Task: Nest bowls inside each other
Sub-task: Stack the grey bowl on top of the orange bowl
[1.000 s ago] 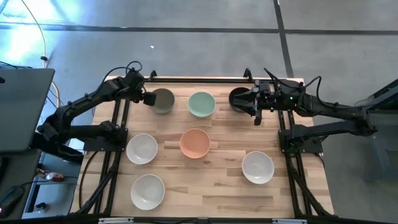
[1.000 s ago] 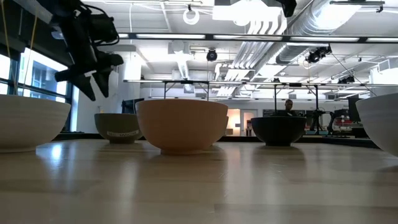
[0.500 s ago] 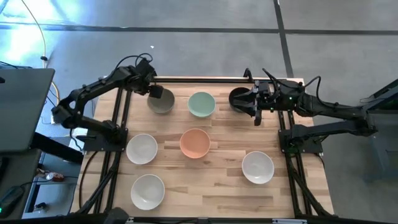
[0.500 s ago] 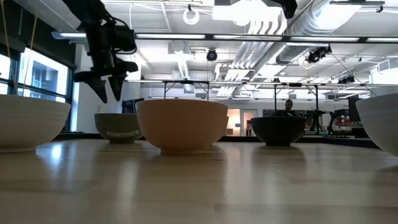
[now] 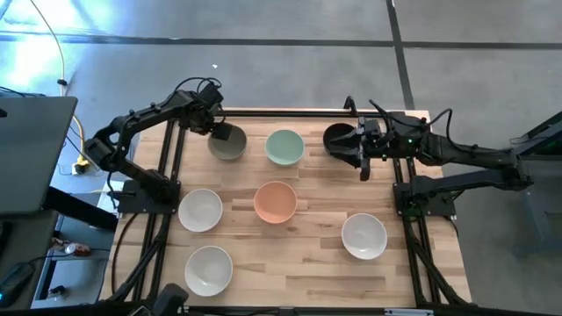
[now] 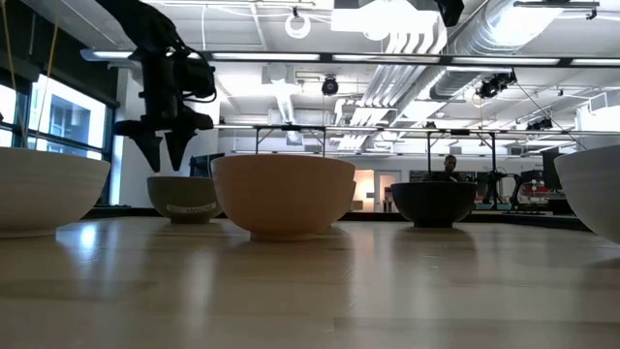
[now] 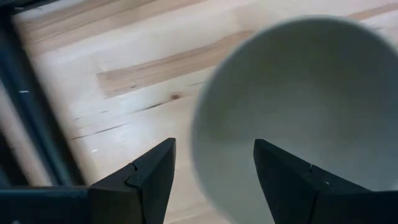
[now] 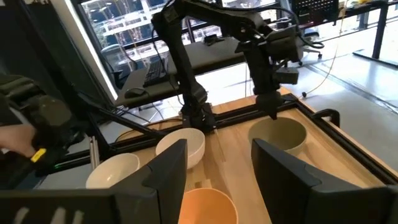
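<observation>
**Left pincer poised over the taupe bowl's rim**

Seven bowls lie apart on the table (image 5: 299,263), none nested yet. In the high view the grey-taupe bowl (image 5: 229,143) sits at upper left, the mint bowl (image 5: 284,147) just right of it, the black bowl (image 5: 338,139) at upper right, the peach bowl (image 5: 276,202) mid-frame, and three white ones: white bowl at left (image 5: 200,210), white bowl at lower left (image 5: 208,269), white bowl at lower right (image 5: 363,236).

The left pincer (image 5: 219,132) hangs above the far-left edge of the grey-taupe bowl, fingers parted fairly wide and pointing down; in its wrist view the bowl's rim runs between the two fingers (image 7: 152,177), one outside the wall, one over the hollow. The low view shows the tips just above the bowl, not yet touching, as far as that angle allows. The right pincer (image 5: 363,154) waits high above the black bowl, parted and holding nothing.

These bowls look rigid, smooth and glossy, likely ceramic or hard plastic: light enough for one arm, but slippery and perhaps breakable. The sensible hold is a pinch across the rim wall, one finger inside and one outside, set deep enough that the curved wall cannot slide out. Held at one edge, the bowl will tend to tilt, so it wants a firm grip and a gentle set-down into its neighbour.
</observation>
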Tool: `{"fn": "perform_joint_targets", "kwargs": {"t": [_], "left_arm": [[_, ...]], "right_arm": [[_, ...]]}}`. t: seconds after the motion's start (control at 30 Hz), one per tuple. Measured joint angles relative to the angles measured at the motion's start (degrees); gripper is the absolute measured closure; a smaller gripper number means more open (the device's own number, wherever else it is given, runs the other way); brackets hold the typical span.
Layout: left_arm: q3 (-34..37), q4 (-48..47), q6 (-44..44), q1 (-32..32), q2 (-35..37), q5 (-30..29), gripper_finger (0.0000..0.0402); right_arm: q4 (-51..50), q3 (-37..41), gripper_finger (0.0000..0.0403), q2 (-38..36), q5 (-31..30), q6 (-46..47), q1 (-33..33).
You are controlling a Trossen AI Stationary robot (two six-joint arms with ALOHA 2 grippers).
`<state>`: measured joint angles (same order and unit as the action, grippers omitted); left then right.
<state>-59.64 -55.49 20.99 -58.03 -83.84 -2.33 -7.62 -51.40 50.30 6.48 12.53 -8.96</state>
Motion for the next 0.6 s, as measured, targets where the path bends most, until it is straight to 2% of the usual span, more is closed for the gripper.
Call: {"fn": "perform_joint_targets", "kwargs": {"t": [0.6], "left_arm": [[0.0, -0.7, -2.3, -1.3, -0.9, 0.6, 0.0194]], "right_arm": [[0.0, 0.0, 0.0231, 0.0, -0.9, 0.0, 0.8]]}}
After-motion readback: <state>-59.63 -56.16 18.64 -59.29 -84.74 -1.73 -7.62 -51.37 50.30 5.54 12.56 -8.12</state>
